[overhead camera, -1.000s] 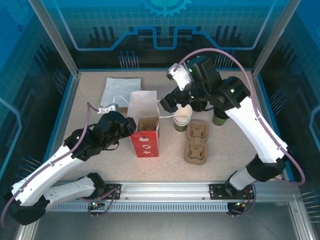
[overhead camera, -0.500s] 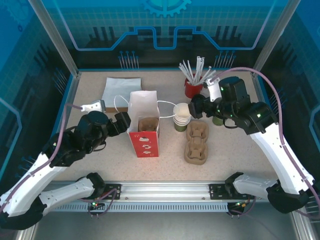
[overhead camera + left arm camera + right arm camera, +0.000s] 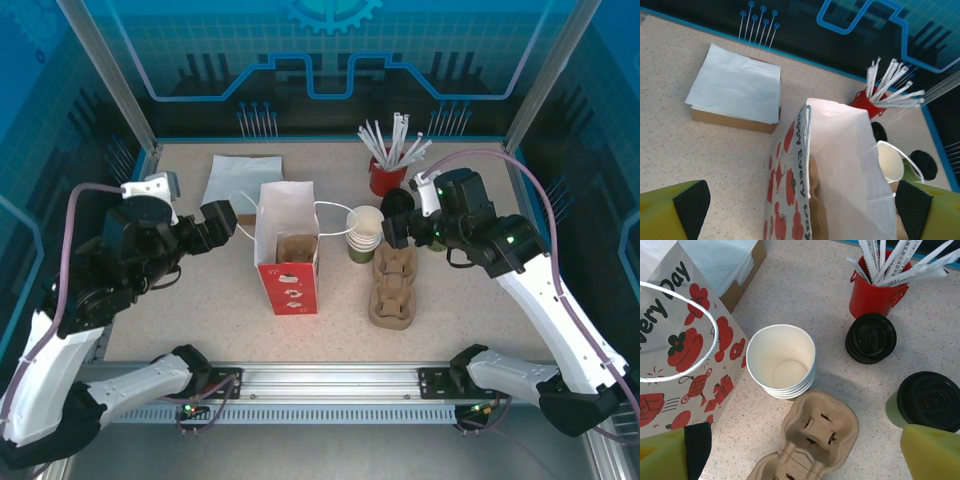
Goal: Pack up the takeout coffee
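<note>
right gripper (image 3: 812, 440) wide, empty | left gripper (image 3: 802, 205) wide, red bag (image 3: 840, 165) ahead | takeout coffee (image 3: 926, 399) just beside one finger, outside the jaws | risk: I close on cup stack (image 3: 781, 362) instead, or tip the coffee descending

Table top (image 3: 200, 300) was a beige speckled surface, bounded by a blue border (image 3: 126, 235). Aluminium posts (image 3: 104, 70) stood at the far corners of the enclosure. Side panels (image 3: 40, 150) were dark with a blue tint. Back panel (image 3: 330, 60) was dark, printed with light-blue circuit lines and a gear emblem (image 3: 332, 12). An aluminium rail (image 3: 330, 380) ran along the near edge. Lighting was even and diffuse, and shadows were soft.
</note>
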`<action>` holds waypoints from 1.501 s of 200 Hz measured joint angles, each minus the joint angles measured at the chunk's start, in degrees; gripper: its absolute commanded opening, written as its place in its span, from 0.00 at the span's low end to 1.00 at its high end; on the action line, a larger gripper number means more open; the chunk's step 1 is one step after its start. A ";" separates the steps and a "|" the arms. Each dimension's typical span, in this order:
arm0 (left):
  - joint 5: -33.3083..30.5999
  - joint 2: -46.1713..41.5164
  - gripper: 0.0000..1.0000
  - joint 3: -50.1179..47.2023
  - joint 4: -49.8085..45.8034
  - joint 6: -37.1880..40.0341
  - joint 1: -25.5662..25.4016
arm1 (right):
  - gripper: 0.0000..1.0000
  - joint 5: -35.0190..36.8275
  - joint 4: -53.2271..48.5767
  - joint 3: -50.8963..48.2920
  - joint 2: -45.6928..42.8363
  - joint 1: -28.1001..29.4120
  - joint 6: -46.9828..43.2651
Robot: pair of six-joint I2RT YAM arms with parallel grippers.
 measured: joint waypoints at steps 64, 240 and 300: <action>16.09 14.75 0.99 9.70 -4.63 12.22 14.45 | 1.00 -0.04 0.07 -1.92 -0.15 0.00 0.42; 32.02 50.58 0.90 27.28 -6.71 59.32 16.20 | 1.00 -0.02 -0.26 -4.39 -0.37 -0.72 0.26; 32.65 56.15 0.31 28.30 -5.88 61.72 16.20 | 1.00 -0.17 -1.09 -4.42 -0.85 -2.25 -0.33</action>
